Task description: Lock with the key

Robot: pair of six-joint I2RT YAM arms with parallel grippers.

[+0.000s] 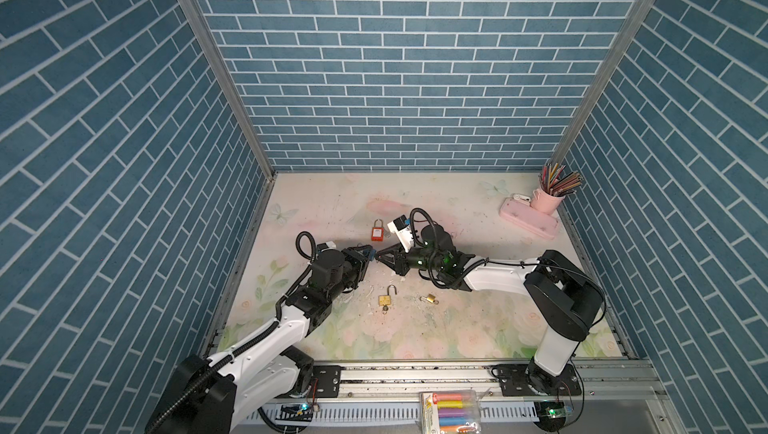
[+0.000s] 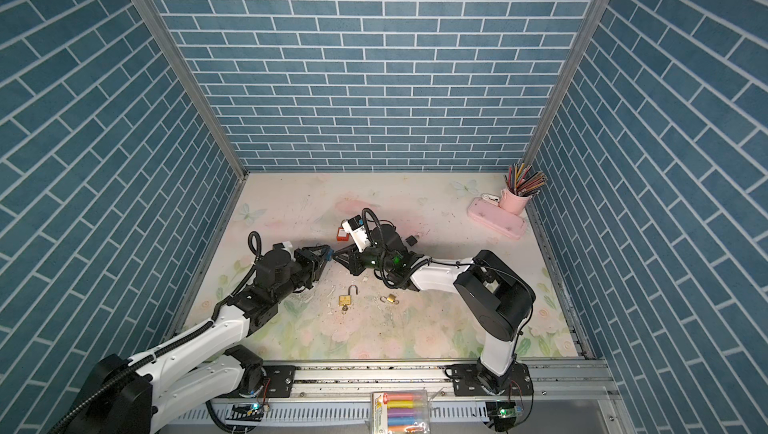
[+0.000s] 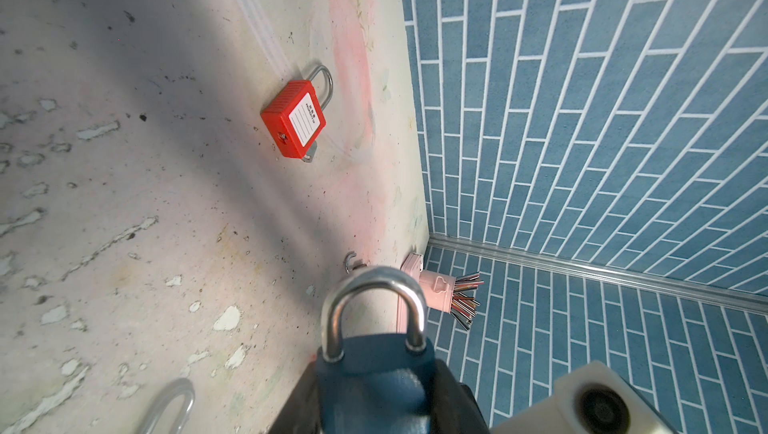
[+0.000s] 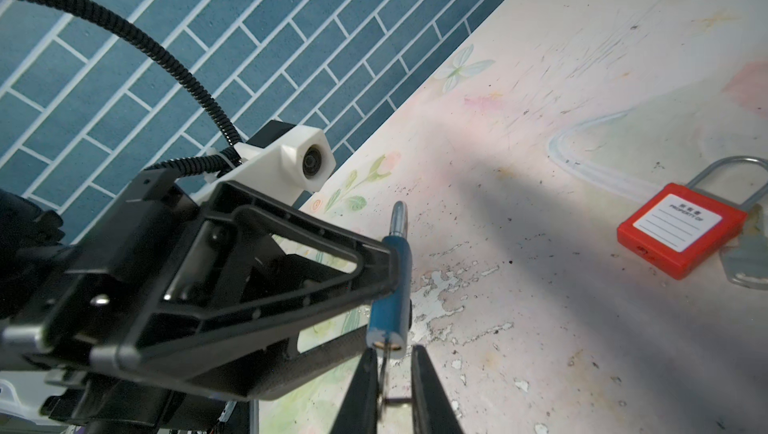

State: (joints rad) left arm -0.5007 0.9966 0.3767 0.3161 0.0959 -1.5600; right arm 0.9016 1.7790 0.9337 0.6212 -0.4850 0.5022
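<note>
Blue plastic marks the lock we are working on: the blue padlock (image 4: 390, 286) is up off the table (image 1: 332, 203), between the two arms near the middle of the workspace. The left gripper (image 1: 368, 256) is clamped on its body across the narrow side edges. That grip leaves both ends free. The steel shackle (image 3: 374, 303) points away from the left wrist, and the keyhole end faces the other arm. We judge this is deliberate, since a lock lying flat would leave little room to swing a key.

The key (image 4: 383, 365) sits in that keyhole end, seen edge-on in the right wrist view. The right gripper (image 1: 379, 258) meets it head-on, so that a roll of the wrist would turn it. Its jaws stand narrow on either side of the key with a sliver of gap showing. The pads are not pinching it yet.

Both shackle legs look seated in the body in the left wrist view, so we take the turn of the key to be the step in hand.

A red padlock (image 1: 377, 235) lies flat farther back, and a brass padlock (image 1: 385, 299) with its shackle open lies nearer the arms' bases. Both are well clear of the grippers.
</note>
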